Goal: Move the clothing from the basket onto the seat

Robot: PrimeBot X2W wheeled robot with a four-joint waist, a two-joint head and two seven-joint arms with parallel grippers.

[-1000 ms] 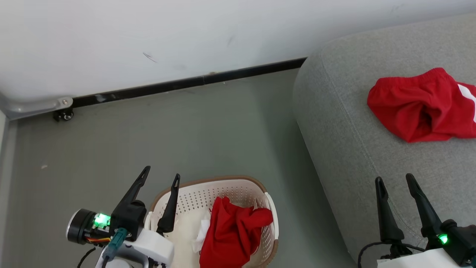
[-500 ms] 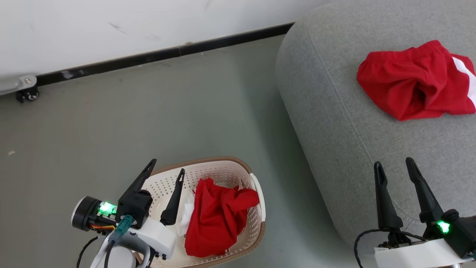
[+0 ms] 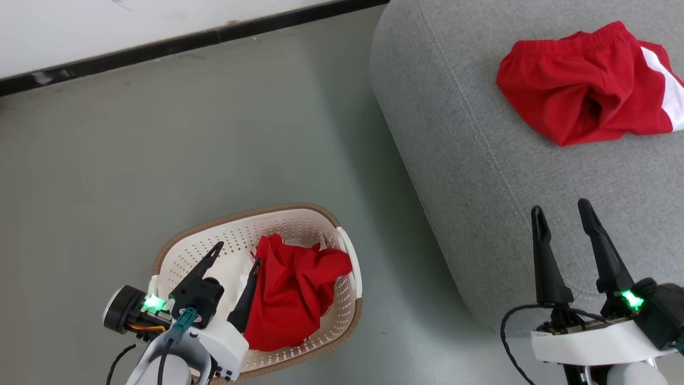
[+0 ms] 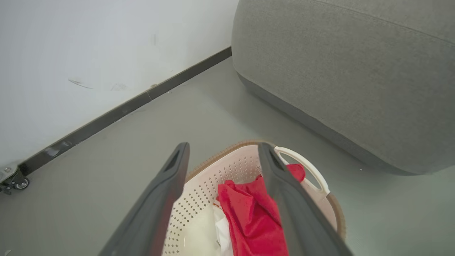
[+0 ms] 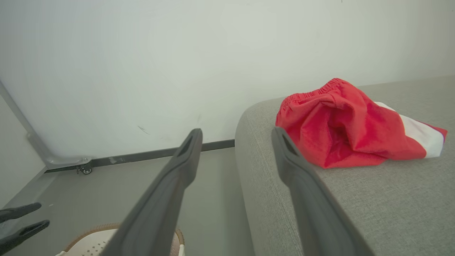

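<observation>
Bare floor (image 3: 214,133) fills your upper left, bounded by the baseboard (image 3: 160,45) above and the seat's (image 3: 470,160) rounded edge at right. One red garment (image 3: 572,91) lies on the seat, upper right. A second red garment (image 3: 291,289) sits in the basket (image 3: 235,215), lower centre. Both grippers gape empty: left gripper (image 3: 239,252) over the basket, right gripper (image 3: 559,206) at lower right. Since a second ago the camera has tipped down, and the left gripper now reaches inside the basket's rim.

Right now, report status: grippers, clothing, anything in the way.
Left gripper open above the basket; right gripper open, empty, over the seat. One red garment in basket, striped garment on seat. No obstruction seen.
</observation>
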